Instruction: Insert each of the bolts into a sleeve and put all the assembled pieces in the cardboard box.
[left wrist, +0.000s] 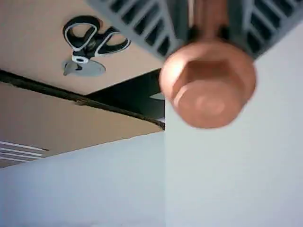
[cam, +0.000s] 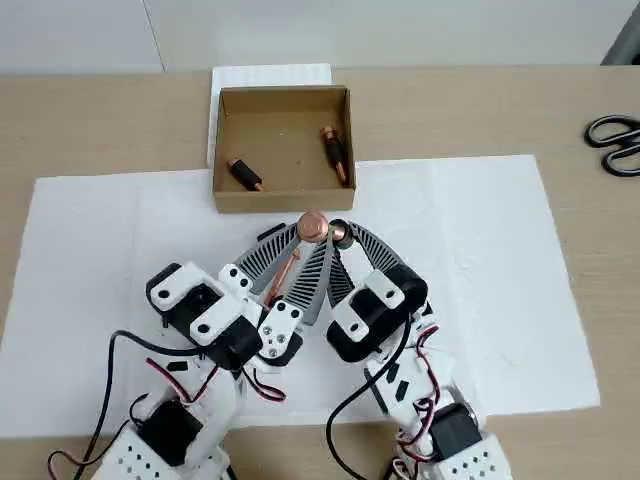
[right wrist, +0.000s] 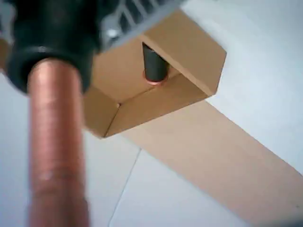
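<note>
My left gripper (cam: 302, 242) has its fingers (cam: 265, 256) clamped on the copper-coloured hex-head bolt (left wrist: 208, 90). My right gripper (cam: 341, 238) is clamped on the black cylindrical sleeve (right wrist: 47, 42). Both parts hang tip to tip above the white paper sheet (cam: 480, 300) on the tan worktop (cam: 100, 120). They are just in front of the near wall of the open brown cardboard box (cam: 283, 201), where an assembled piece (cam: 245, 173) and a second one (cam: 336, 152) lie.

The bolt's long axis runs across the left fingertips, with the head on the left and the shank pointing right to the sleeve. In the high view this reads as nearly level. In the right wrist view a copper shank stands out of the sleeve toward the camera; I cannot tell whether it is this bolt's.

I judge this to be the mating step. I would hold the sleeve fixed and bring both axes into one line before pushing. I would also make sure the threaded end, not the head, faces the bore, then feed slowly without easing either grip.
</note>
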